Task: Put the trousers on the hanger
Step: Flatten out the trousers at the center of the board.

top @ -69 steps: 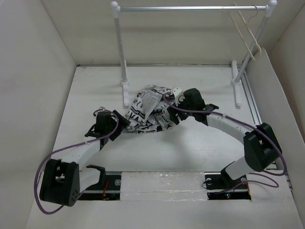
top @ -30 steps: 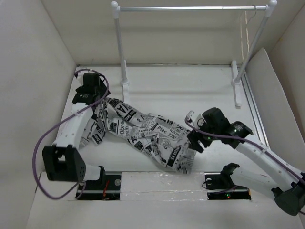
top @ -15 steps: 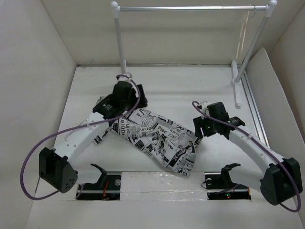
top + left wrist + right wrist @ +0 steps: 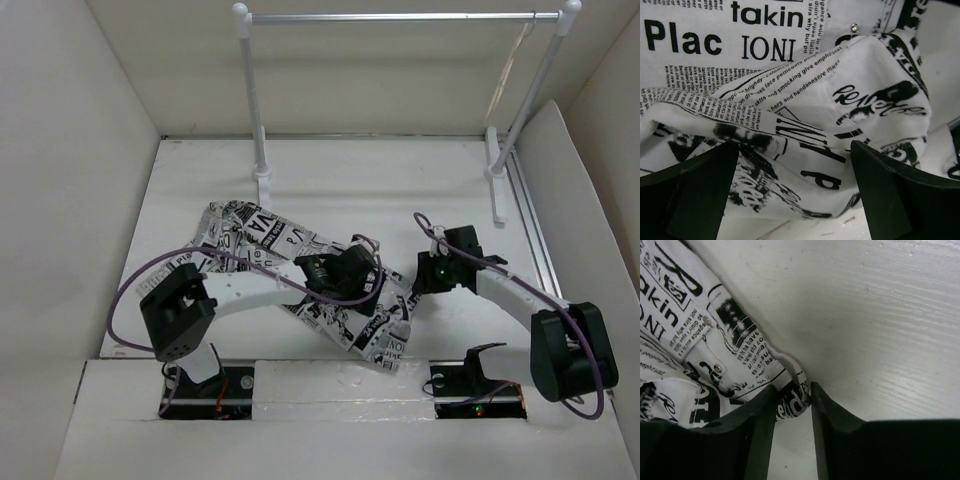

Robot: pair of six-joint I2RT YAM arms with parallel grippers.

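The left arm folds low toward the right, the left gripper [image 4: 794, 150] spread wide over the trousers [image 4: 262, 236]. The right gripper [image 4: 792, 390] pinches their edge.

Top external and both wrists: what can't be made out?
- hanger: top external, too thin and pale against the wall; hook unreadable.
- trousers: top external, middle hidden under the left arm.
- left gripper: top external, fingers hidden beneath its own wrist.
- right gripper: right wrist, fingers cover how much fabric is pinched.

Top camera overhead; both wrist cameras close, sharing trousers [image 4: 790, 100].
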